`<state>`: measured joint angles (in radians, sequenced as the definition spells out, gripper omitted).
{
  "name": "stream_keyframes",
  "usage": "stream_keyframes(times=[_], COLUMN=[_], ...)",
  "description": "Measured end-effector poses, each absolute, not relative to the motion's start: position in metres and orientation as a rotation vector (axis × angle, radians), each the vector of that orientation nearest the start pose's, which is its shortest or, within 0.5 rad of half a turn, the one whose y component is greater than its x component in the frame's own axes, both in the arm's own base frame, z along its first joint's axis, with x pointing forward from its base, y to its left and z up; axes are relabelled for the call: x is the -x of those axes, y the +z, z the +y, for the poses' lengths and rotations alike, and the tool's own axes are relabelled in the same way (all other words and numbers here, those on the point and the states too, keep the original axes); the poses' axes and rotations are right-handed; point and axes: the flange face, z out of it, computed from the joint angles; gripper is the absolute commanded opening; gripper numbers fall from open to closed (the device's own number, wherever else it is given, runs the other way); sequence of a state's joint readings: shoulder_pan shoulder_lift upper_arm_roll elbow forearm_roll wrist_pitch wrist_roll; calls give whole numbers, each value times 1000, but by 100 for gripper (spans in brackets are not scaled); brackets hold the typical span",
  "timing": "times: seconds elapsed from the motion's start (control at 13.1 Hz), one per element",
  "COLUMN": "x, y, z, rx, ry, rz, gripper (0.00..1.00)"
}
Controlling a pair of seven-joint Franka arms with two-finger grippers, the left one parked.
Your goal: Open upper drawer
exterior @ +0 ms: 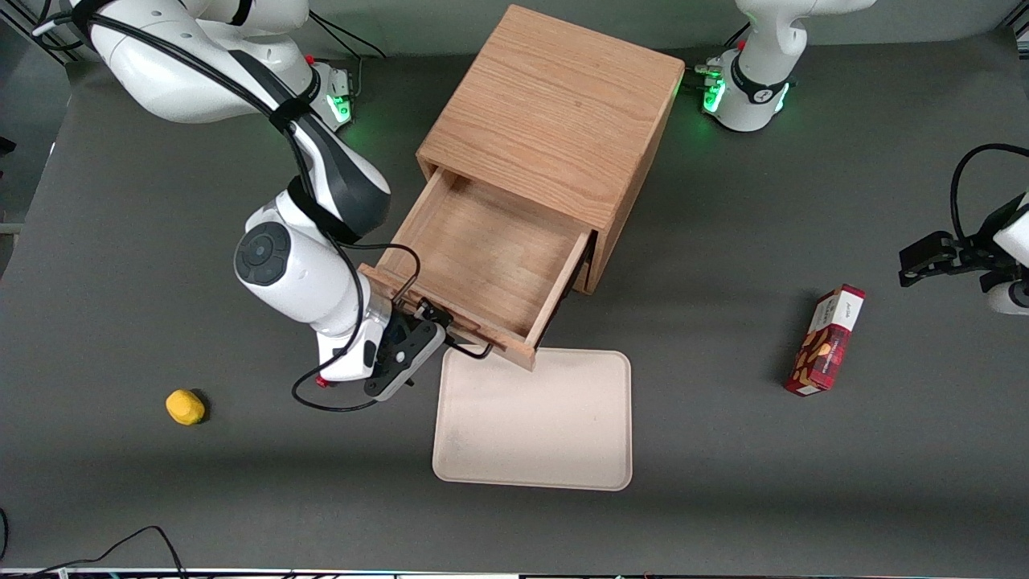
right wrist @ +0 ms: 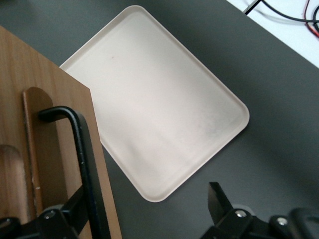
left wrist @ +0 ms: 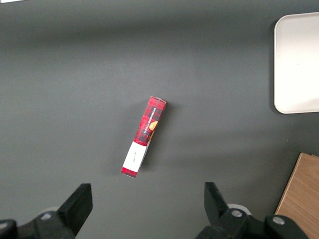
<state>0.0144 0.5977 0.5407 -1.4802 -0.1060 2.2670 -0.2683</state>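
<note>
Already upper drawer is drawn well out of cabinet, front edge over tray. Gripper sits at black handle, fingers spread, nothing clamped. Pull judged done; retreat called for next.

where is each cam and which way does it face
Front view: high, looking down on the cabinet, open upper drawer and gripper at its handle.
Right wrist view: on the working arm, facing down past the handle; own jaws show.
Left wrist view: facing down on the red box.
All three share the tray.
</note>
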Motion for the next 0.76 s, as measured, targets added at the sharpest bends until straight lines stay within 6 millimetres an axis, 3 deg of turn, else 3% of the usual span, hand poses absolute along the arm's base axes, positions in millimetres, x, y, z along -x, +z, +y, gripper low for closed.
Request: stream_keyframes(times=[0.23,0.53,0.76], x=[-662,-662,-660], y=[391,392,394], z=[301,302,307], rx=[2689,2684,2684], ry=[-360,-361,-341], rz=[-1072,-1064,-966], gripper=[100,100,100])
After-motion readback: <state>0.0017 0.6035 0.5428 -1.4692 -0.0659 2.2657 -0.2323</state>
